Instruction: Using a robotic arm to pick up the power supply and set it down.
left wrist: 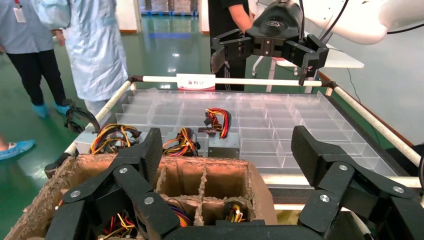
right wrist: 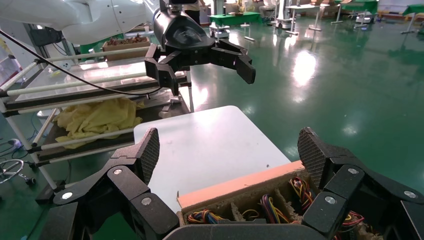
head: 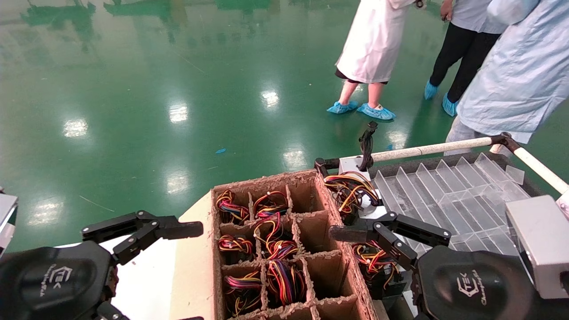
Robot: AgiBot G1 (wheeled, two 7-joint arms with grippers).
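Several power supplies with looped red, yellow and purple wires [head: 283, 278] stand in the compartments of a cardboard box [head: 323, 209]. More rest beside it on a clear divided tray [head: 444, 191], one with its silver-grey case [left wrist: 224, 145] showing. My right gripper [head: 389, 231] hovers open above the box's right wall and the wire bundles [head: 351, 191] there, holding nothing; its own view [right wrist: 230, 150] looks down on the box's compartments. The left gripper [head: 142, 230] hangs open and empty over the white table [head: 151, 275], left of the box, and appears in the left wrist view [left wrist: 227, 150].
A white tube rail [head: 435, 148] frames the tray cart. Three people in coats and blue shoe covers [head: 373, 53] stand on the green floor behind it. A shelf with yellow cloth [right wrist: 97, 117] sits beyond the white table.
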